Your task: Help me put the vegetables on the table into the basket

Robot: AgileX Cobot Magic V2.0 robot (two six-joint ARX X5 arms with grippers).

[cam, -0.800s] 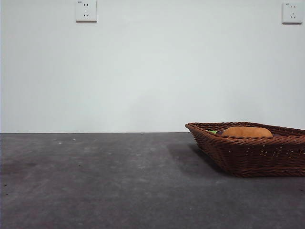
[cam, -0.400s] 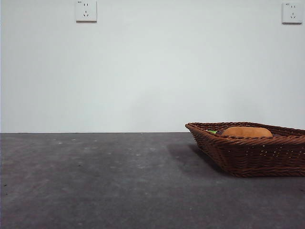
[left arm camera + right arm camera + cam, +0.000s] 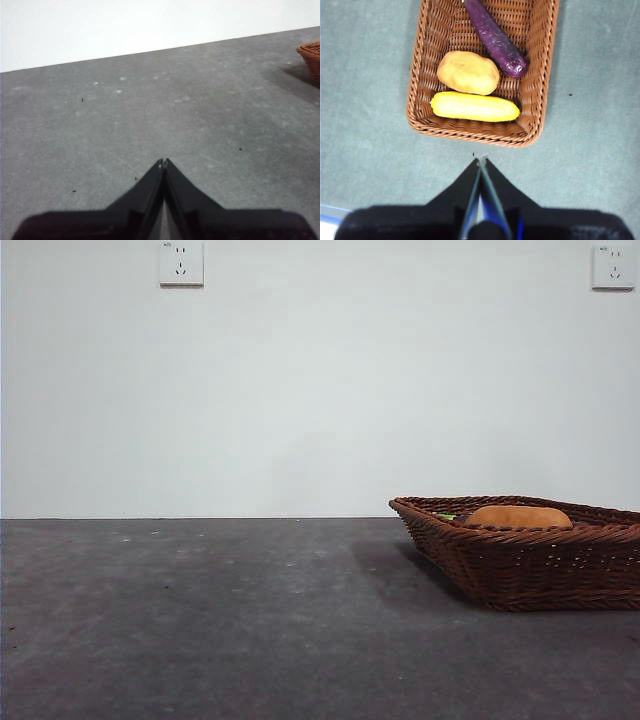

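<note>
The wicker basket (image 3: 530, 570) stands on the table (image 3: 220, 620) at the right; it also shows in the right wrist view (image 3: 420, 80). Inside it lie a brown potato (image 3: 468, 72), a long yellow vegetable (image 3: 474, 106) and a dark-purple eggplant (image 3: 496, 39). In the front view only an orange-brown top (image 3: 518, 517) and a bit of green (image 3: 445, 516) show above the rim. My right gripper (image 3: 481, 161) is shut and empty, high above the table just outside the basket's near rim. My left gripper (image 3: 163, 163) is shut and empty over bare table, with the basket's corner (image 3: 311, 56) far off.
A white wall with two sockets (image 3: 181, 262) (image 3: 612, 266) stands behind the table. The table's edge shows as a blue and white strip (image 3: 330, 216) in the right wrist view.
</note>
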